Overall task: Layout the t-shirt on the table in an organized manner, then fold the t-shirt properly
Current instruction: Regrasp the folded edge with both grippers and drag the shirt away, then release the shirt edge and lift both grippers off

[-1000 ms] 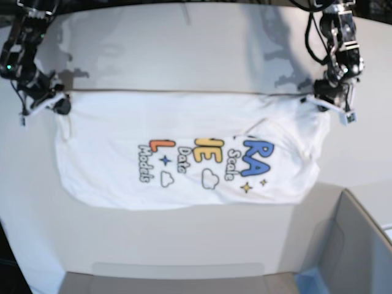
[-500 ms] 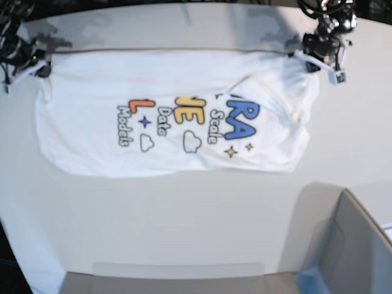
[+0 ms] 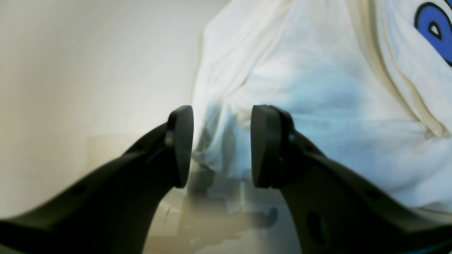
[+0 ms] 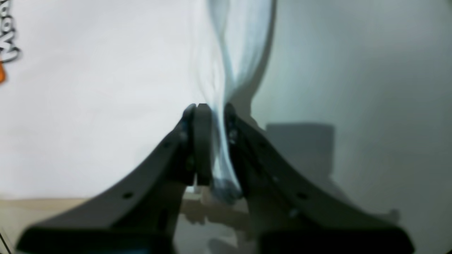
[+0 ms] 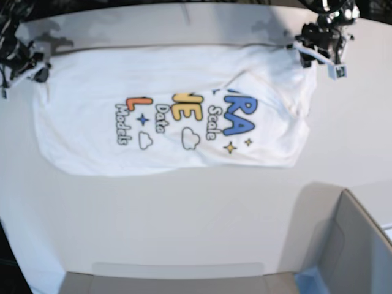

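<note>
The white t-shirt [image 5: 165,116] lies spread sideways on the white table [image 5: 184,220], print up, with folds near its right end. My left gripper [image 5: 313,50] is at the shirt's far right corner. In the left wrist view it [image 3: 222,144] is open, and the shirt's edge [image 3: 300,88] lies just beyond the jaws. My right gripper [image 5: 33,66] is at the far left corner. In the right wrist view it [image 4: 215,141] is shut on a pinched ridge of the shirt [image 4: 240,42].
A grey bin [image 5: 355,245] stands at the front right. A pale flat panel [image 5: 177,272] lies along the front edge. The table's curved far edge [image 5: 184,7] runs just behind both grippers.
Both grippers have carried the shirt's far edge toward the table's back, and the whole shirt slid that way. In the last half second it has barely moved.
</note>
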Available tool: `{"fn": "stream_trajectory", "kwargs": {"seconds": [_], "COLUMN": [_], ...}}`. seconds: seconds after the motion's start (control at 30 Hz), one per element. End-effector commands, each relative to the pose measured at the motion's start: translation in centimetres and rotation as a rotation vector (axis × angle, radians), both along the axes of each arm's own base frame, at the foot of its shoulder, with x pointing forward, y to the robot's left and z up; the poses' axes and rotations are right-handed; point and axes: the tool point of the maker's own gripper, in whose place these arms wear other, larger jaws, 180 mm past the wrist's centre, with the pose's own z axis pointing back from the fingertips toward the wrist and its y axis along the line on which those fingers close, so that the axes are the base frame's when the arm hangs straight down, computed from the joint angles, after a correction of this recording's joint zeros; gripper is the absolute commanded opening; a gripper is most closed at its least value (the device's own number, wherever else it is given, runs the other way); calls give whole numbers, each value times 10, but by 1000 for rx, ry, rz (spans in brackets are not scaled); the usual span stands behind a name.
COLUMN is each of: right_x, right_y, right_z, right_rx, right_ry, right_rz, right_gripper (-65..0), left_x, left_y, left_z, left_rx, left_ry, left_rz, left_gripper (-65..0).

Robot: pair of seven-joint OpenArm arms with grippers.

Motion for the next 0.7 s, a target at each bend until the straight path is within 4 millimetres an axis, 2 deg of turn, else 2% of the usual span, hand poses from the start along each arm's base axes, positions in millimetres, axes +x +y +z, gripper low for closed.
{"fn": "stream_trajectory", "kwargs": {"seconds": [0.0, 0.13, 0.43, 0.53, 0.57, 0.6, 0.67], "right_x": [7, 11, -2, 9, 14, 21, 39], "right_y": [-4, -2, -51, -61, -60, -58, -43], "right_z": [16, 34, 63, 80, 84, 91, 104], "right_rx": [-39, -80, -156, -172, -174, -182, -197], "right_ry": [-47, -84, -147, -216, -236, -257, -297], "right_rz": [20, 40, -110, -145, -142, -127, -60], "right_gripper": [-536, -477, -462, -463, -463, -463, -463], "left_x": [4, 3, -1, 1, 6, 20, 48], "left_y": [3, 3, 63, 75, 76, 75, 74], "left_z": [8, 7, 31, 39, 41, 48, 61], "left_rx": [18, 19, 130, 153, 154, 151, 143], "left_ry": [-27, -24, -70, -90, -106, -145, -224], "left_rz": [-9, -8, 126, 150, 150, 148, 150], "left_gripper": [-394, -394, -394, -394, -394, -394, -394]}}
